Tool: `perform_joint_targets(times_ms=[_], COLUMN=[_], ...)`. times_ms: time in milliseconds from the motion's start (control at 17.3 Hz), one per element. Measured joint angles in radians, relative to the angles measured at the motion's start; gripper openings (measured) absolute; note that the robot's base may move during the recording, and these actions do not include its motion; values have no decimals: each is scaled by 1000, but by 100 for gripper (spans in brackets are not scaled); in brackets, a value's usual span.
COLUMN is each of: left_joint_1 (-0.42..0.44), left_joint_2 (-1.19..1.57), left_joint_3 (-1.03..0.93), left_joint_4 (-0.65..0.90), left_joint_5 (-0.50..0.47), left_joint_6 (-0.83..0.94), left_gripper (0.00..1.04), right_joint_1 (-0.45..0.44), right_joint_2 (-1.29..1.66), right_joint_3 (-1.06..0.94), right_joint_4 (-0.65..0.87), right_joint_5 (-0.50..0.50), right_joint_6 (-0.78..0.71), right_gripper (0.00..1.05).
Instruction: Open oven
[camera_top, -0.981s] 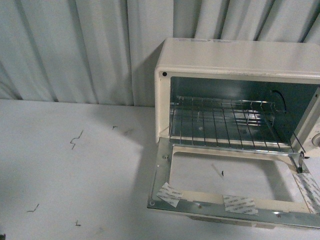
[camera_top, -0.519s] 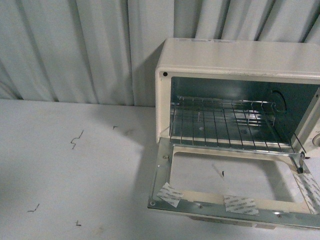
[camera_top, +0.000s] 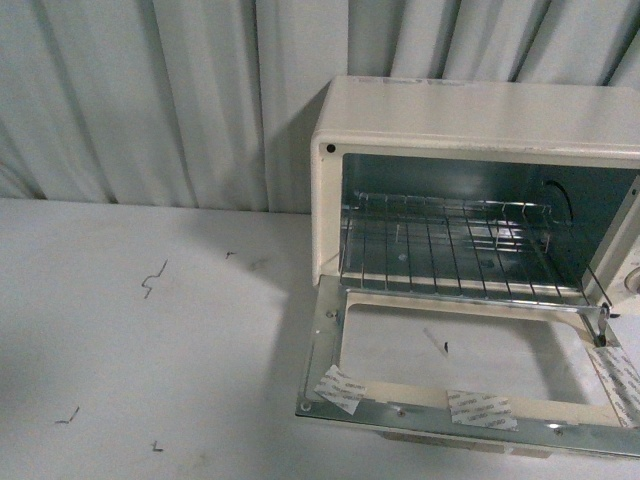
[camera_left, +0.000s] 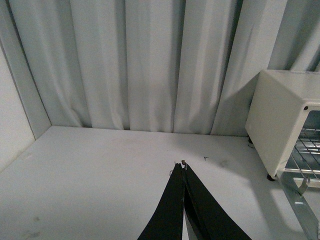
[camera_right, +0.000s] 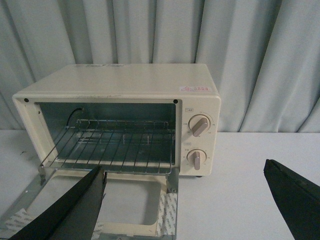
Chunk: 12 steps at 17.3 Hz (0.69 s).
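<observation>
Front view: the toaster oven (camera_top: 470, 130) stands at the right rear of the counter (camera_top: 150, 340), its door (camera_top: 460, 405) dropped flat and the wire rack (camera_top: 450, 245) exposed. I judge the opening step complete; the correct procedure now is to keep both arms clear of the door. Against the earlier front frames, nothing has shifted.

Left wrist view: my left pincer (camera_left: 183, 170) is closed on nothing, fingertips together above bare counter, well apart from the oven's corner.

Right wrist view: my right pincer (camera_right: 185, 200) is spread wide, holding nothing, facing the open cavity, the door below it, and the two knobs (camera_right: 200, 125).
</observation>
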<state>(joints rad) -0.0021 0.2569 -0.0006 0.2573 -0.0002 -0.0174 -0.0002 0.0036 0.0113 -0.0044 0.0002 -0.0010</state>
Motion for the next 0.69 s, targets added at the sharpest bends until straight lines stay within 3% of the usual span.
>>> perform_joint_targets(times_ms=[462, 577, 692], left_joint_1=[0, 0, 1], left_joint_2=[-87, -230, -248], left_joint_3=[0, 5, 6], left_joint_4=[-86, -273, -262], left_joint_5=[0, 0, 0], left_joint_6=[0, 0, 0], left_gripper=[2, 2, 2], right_joint_1=[0, 0, 0], right_joint_2=[0, 0, 0], right_joint_3=[0, 0, 0], right_joint_4=[0, 0, 1], right_joint_5=[0, 0, 0], right_joint_6=[0, 0, 0], right_gripper=[98, 98, 98])
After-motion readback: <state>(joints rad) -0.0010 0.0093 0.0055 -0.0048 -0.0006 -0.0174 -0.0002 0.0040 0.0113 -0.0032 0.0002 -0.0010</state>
